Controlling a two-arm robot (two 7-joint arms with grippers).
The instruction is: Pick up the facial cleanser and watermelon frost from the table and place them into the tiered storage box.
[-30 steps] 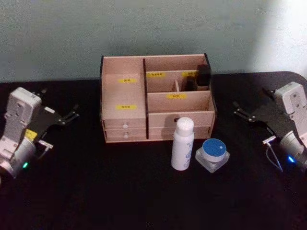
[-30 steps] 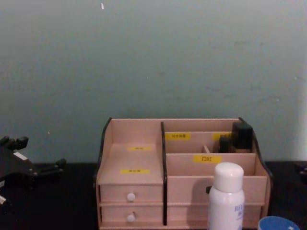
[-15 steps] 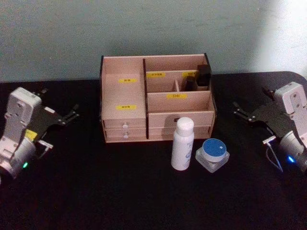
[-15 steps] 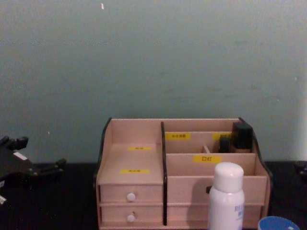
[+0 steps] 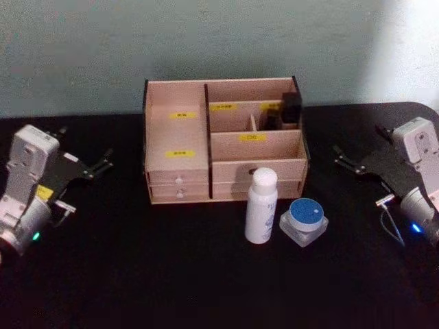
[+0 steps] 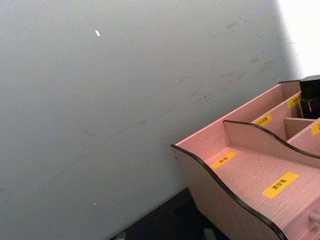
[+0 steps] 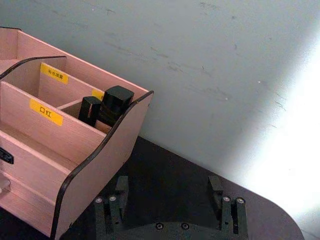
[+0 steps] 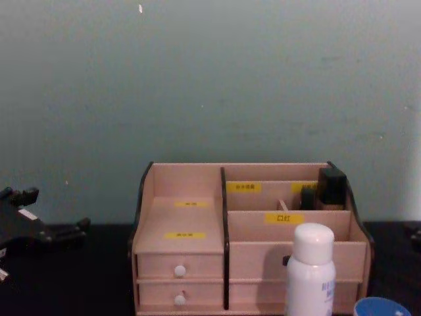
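The bench [image 5: 137,274] spans the lower head view. We find the box [image 5: 175,96] at upper centre, with a dark bottle [image 5: 291,108] in its rear right compartment. The left gripper [image 5: 84,147] sits at the left edge and the right gripper [image 7: 168,180] at the right edge. Both are well apart from the goods, jaws wide and empty. The cleanser [image 5: 261,209] stands upright just below the box's right drawers. The frost [image 5: 304,219] sits just beside it, to its right. We judge that no pick is under way. The next move calls for the right gripper to travel inward to the frost and bring its jaws around the jar.
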